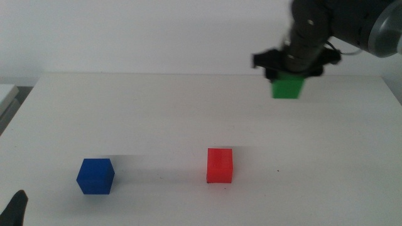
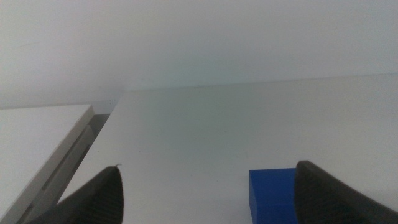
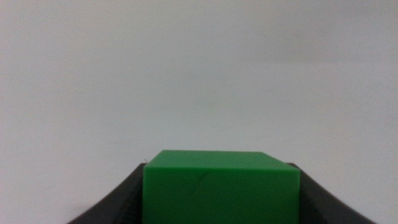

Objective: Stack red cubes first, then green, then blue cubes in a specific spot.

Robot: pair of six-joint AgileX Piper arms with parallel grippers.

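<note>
Across the white worktop [image 1: 326, 157], which fills most of the middle view, three cubes are present: one green, one red, one blue.

Upper right of the frame: the right end effector [image 1: 290, 76] is pinching the green cube [image 1: 287, 86], held clear above the far part of the worktop. The right wrist view confirms the cube sits squarely between the dark jaws, level, top face visible.

Lower centre: the red cube [image 1: 220, 165] rests alone on the worktop, nothing on top of it. Lower left: the blue cube [image 1: 95, 176] rests well apart from the red one.

Bottom left corner: the left end effector [image 1: 16, 210] waits, jaws spread, holding nothing; its wrist view shows the blue cube just ahead, near one jaw.

Judgement: the step in hand is carrying green onto red. To do it well, bring the cube over the red cube's top face, align edges with edges, lower until faces meet, then release without dragging sideways. Blue follows last.
</note>
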